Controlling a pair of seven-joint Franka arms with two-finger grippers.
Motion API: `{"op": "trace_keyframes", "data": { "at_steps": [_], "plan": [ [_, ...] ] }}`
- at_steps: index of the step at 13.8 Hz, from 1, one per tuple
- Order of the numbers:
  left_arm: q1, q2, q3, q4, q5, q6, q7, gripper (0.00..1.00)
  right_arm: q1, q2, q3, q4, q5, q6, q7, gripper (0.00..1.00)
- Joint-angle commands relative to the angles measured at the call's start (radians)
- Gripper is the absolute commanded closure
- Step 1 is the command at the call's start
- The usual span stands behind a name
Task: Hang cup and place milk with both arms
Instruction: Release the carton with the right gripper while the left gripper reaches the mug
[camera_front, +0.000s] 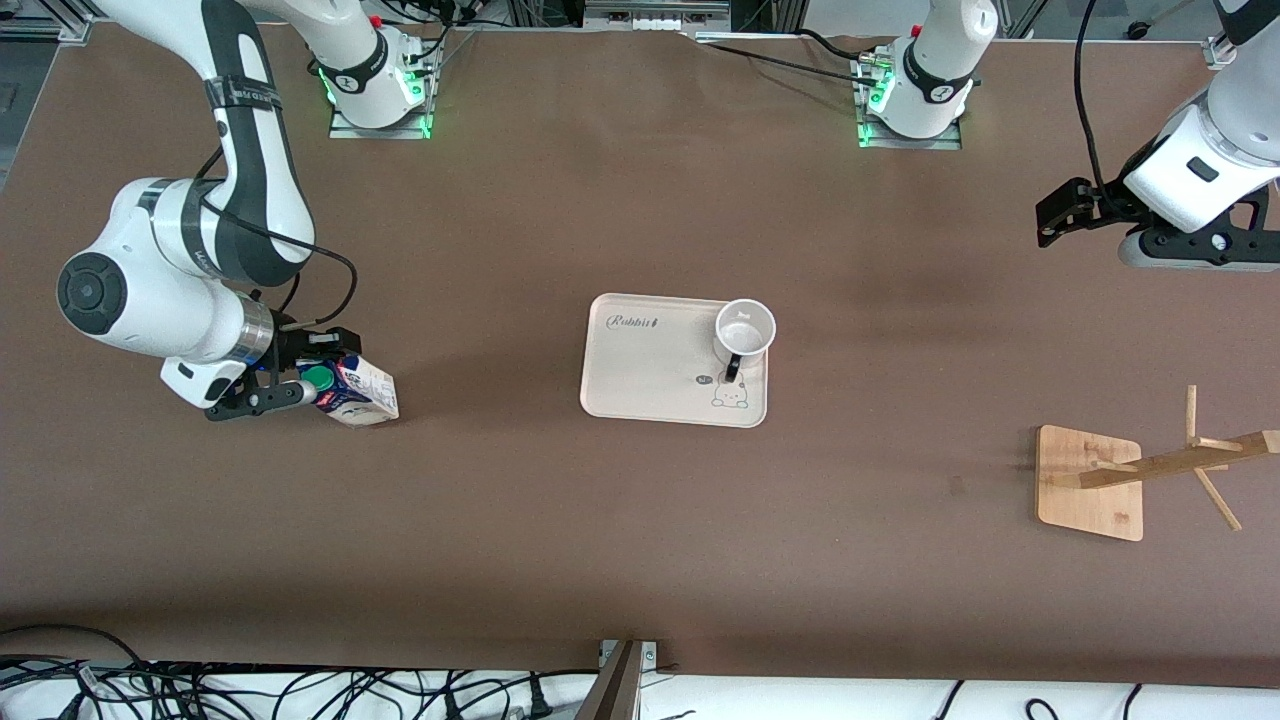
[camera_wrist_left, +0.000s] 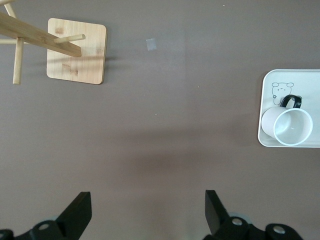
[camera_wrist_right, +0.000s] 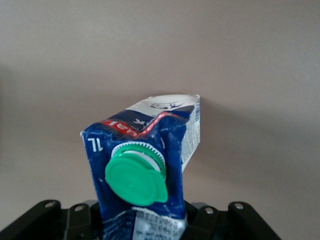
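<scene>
The milk (camera_front: 360, 392), a blue and white carton with a green cap, leans tilted at the table toward the right arm's end. My right gripper (camera_front: 300, 385) is shut on the milk's gabled top (camera_wrist_right: 142, 165). The cup (camera_front: 745, 330), a white mug with a black handle, stands upright on a corner of the cream tray (camera_front: 640, 375) at mid-table. The left wrist view shows the cup (camera_wrist_left: 287, 127) on the tray (camera_wrist_left: 300, 82) too. My left gripper (camera_front: 1060, 215) hangs open and empty (camera_wrist_left: 147, 210), high over the table's left-arm end, where that arm waits.
A wooden rack (camera_front: 1090, 480) with a square base and slanted pegs stands toward the left arm's end, nearer the front camera than the tray; the left wrist view shows the rack (camera_wrist_left: 75, 50) as well. Cables lie along the table's near edge (camera_front: 300, 690).
</scene>
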Motion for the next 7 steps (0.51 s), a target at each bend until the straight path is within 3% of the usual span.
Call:
{"op": "trace_keyframes", "data": {
  "at_steps": [1, 5, 6, 7],
  "plan": [
    [0.0, 0.013, 0.002, 0.031, -0.005, -0.023, 0.01, 0.0, 0.008, -0.057, 0.001, -0.097, 0.021, 0.075, -0.023, 0.73],
    [0.0, 0.011, -0.002, 0.031, -0.005, -0.023, 0.01, 0.0, 0.008, -0.054, 0.001, -0.104, 0.023, 0.083, -0.003, 0.71],
    [0.0, 0.013, -0.002, 0.031, -0.005, -0.031, 0.011, 0.0, 0.008, -0.049, -0.001, -0.104, 0.034, 0.083, -0.003, 0.65],
    [0.0, 0.011, -0.002, 0.031, -0.005, -0.046, 0.013, 0.0, 0.008, -0.046, -0.001, -0.104, 0.037, 0.083, -0.003, 0.48]
  ]
}}
